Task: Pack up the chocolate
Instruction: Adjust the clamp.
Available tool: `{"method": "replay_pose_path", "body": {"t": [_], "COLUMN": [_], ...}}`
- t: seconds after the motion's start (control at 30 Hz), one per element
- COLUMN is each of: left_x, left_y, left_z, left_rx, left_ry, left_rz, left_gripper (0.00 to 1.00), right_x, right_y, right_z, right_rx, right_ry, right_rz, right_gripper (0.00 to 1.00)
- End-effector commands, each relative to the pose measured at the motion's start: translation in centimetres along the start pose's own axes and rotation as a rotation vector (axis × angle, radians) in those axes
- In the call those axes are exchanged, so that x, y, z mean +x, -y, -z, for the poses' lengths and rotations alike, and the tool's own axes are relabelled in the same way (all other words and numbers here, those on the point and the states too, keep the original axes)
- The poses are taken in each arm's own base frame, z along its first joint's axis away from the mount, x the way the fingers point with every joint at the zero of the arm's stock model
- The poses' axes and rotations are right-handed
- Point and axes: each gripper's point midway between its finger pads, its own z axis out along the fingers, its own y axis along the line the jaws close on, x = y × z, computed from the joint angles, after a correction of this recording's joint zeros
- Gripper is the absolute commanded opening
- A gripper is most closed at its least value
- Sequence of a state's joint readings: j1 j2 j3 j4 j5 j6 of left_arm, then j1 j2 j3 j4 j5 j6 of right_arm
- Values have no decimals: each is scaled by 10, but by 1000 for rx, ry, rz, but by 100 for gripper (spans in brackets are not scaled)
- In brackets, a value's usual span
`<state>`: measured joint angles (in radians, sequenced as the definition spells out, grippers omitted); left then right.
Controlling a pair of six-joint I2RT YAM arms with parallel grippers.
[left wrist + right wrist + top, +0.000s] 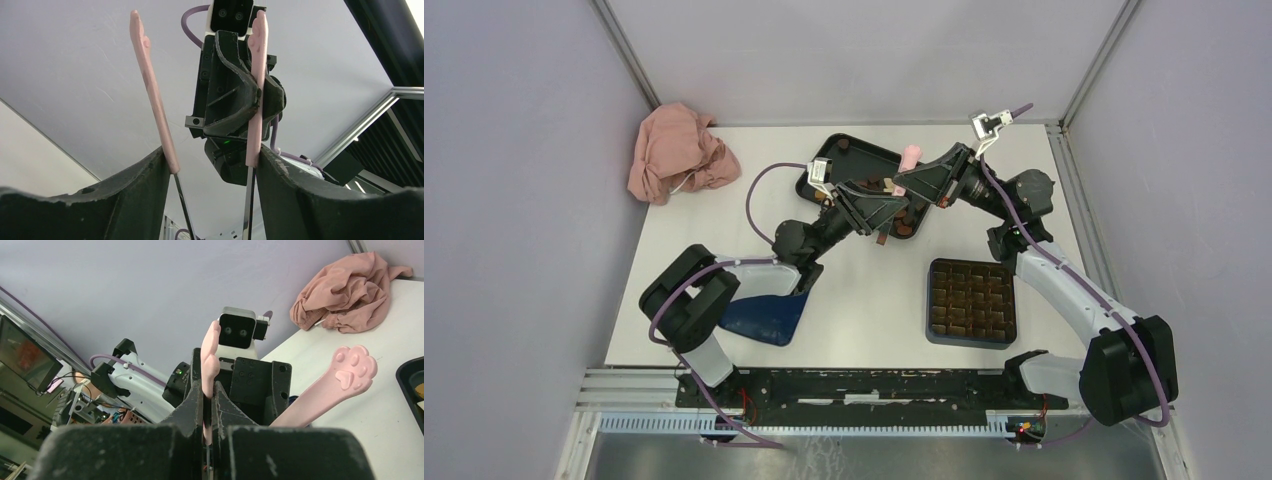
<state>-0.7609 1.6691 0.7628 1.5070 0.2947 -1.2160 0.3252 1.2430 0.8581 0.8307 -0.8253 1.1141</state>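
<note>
The pink tongs [911,157] hang above the black tray [856,150], held by both grippers. My left gripper [892,208] has both tong arms [150,90] pressed against the inner sides of its fingers, spread wide. My right gripper [904,186] is shut on one tong arm [210,355]. The other arm, with a paw print [350,372], sticks out free. A few dark brown chocolate pieces [906,227] show in the tray; the grippers hide most of it. The tong tips are in view.
A dark grey box with a brown grid insert [971,300] sits at the front right. A blue lid [764,318] lies by the left arm. A crumpled pink cloth [679,152] lies at the back left and also shows in the right wrist view [345,295].
</note>
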Motion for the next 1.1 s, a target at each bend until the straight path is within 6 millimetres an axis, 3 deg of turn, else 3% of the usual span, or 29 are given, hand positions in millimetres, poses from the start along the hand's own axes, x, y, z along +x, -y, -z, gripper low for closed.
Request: {"method": "replay_pose_path", "body": {"t": [0.0, 0.17, 0.3, 0.67, 1.07], "left_x": [-19, -18, -18, -16, -18], "left_y": [43, 44, 42, 32, 32], "left_z": [-1, -1, -2, -7, -5], "left_rx": [163, 166, 161, 122, 92], "left_ry": [85, 81, 82, 65, 105], "left_rz": [-108, -97, -82, -20, -32], "left_gripper": [65, 63, 56, 68, 60], "right_x": [-16, -13, -13, -13, -15], "right_y": [-17, -15, -14, -11, -7], "right_z": [-2, -2, -2, -3, -3], "right_rx": [-45, -38, -34, -23, -12], "right_ry": [49, 39, 34, 23, 33], "right_rz": [92, 99, 120, 166, 197], "right_gripper": [0, 0, 0, 0, 1]}}
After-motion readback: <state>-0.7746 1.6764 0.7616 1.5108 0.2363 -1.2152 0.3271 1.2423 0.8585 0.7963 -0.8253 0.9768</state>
